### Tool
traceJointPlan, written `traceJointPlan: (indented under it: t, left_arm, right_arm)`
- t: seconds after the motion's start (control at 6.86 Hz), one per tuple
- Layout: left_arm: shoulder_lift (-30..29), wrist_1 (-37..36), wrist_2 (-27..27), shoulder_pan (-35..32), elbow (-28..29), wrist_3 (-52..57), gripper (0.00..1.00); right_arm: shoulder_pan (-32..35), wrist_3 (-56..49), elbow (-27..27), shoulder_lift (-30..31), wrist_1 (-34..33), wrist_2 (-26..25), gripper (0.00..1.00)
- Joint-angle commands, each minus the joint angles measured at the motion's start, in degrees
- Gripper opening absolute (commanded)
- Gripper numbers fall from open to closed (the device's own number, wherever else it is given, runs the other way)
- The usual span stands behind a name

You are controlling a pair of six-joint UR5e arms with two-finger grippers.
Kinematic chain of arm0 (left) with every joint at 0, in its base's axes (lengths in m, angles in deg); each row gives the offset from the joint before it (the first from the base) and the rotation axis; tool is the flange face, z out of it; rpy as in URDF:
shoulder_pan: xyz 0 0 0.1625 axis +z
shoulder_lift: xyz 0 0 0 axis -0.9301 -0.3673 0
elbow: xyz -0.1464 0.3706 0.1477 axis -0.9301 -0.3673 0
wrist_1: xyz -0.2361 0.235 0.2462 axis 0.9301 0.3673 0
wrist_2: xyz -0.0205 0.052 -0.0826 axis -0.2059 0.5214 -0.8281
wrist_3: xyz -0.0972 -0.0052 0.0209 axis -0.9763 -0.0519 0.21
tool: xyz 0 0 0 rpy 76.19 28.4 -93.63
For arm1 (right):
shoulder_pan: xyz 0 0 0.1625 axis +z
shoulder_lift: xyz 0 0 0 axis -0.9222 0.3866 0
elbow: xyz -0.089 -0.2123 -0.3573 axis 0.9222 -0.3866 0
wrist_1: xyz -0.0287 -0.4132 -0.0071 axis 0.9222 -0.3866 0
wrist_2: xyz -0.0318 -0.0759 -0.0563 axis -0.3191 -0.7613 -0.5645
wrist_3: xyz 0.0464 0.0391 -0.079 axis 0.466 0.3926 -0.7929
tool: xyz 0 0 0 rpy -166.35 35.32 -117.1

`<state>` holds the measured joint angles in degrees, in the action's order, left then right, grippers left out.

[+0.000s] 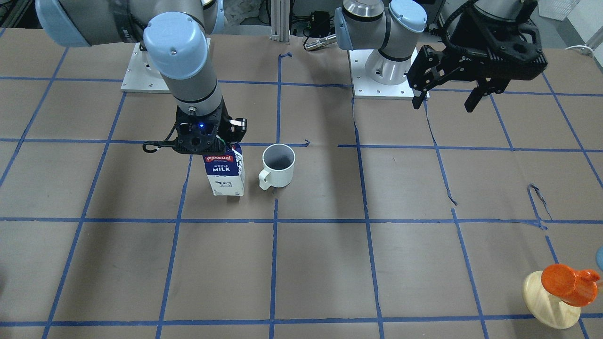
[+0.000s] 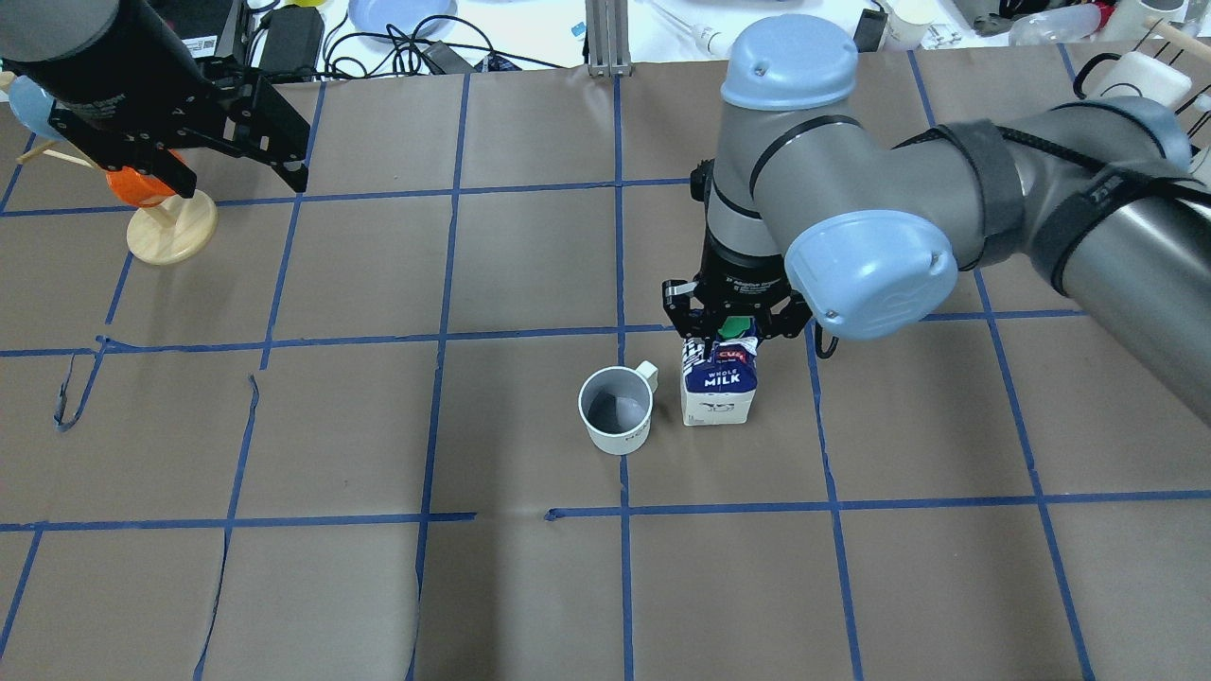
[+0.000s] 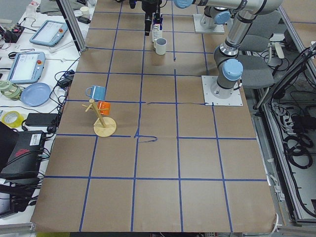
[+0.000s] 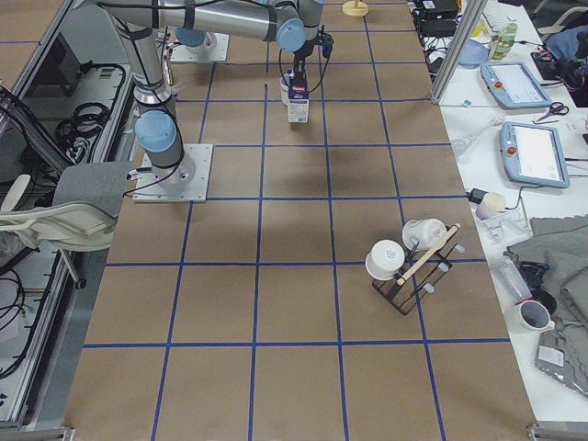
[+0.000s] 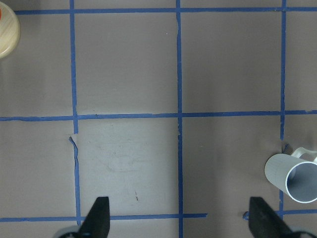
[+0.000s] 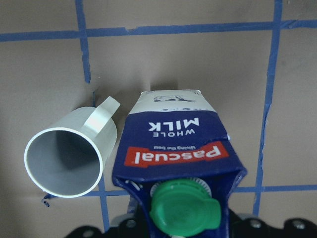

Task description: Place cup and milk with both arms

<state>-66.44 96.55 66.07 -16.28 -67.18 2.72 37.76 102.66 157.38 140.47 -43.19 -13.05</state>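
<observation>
Worktop (image 1: 330,273) of brown paper, squared off by blue tape lines (image 1: 273,263), fills your front-facing view, so read it from your side toward the robot. Nearest you, in that view's lower right corner, an orange cup-like piece (image 1: 567,284) shows over a pale wooden disc (image 1: 546,303), well apart from everything else. Further in, near the middle, you'll find the milk (image 1: 225,174) held upright, its base just above the worktop and its label facing you. Just beside it, across a narrow gap, stands the cup (image 1: 278,165), upright, mouth up, with its handle turned toward you and the carton's side. The right pincer (image 2: 730,333) comes straight down on the milk and is clamped on its gabled top (the right wrist camera shows the green cap (image 6: 184,210) directly below the pincer's body). Beyond that, on the view's right, the left pincer (image 1: 444,104) hangs above the worktop, well apart from both cup and milk. Its jaws are spread wide with nothing between them. Its wrist camera shows bare paper below and the cup at the frame's edge. Farthest from you are the arms' base plates (image 1: 134,80).
</observation>
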Motion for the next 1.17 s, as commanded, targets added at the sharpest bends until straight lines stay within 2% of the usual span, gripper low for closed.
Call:
traceJointPlan:
  t: [0.0, 0.29, 0.44, 0.58, 0.88, 1.02]
  left_arm:
    - [0.1, -0.1, 0.0, 0.2, 0.2, 0.1, 1.0]
    - [-0.1, -0.4, -0.1, 0.2, 0.1, 0.1, 1.0]
    - [-0.1, -0.4, -0.1, 0.1, 0.0, 0.1, 1.0]
    - [-0.1, -0.4, -0.1, 0.1, 0.1, 0.1, 1.0]
    - [-0.1, -0.4, -0.1, 0.1, -0.1, 0.1, 1.0]
    - [-0.1, -0.4, 0.2, 0.1, -0.1, 0.2, 1.0]
  right_arm:
    - [1.2, 1.0, 1.1, 0.1, -0.4, 0.1, 0.13]
    - [1.3, 1.0, 1.3, -0.1, -0.5, 0.2, 0.16]
    - [1.3, 0.6, 1.3, -0.3, -0.4, 0.1, 0.61]
    - [1.3, 0.6, 1.3, -0.4, -0.4, -0.6, 1.0]
    - [1.2, 0.4, 0.7, 0.1, -0.3, -1.1, 1.0]
    - [0.8, -0.2, -1.5, 0.8, -0.4, -1.2, 1.0]
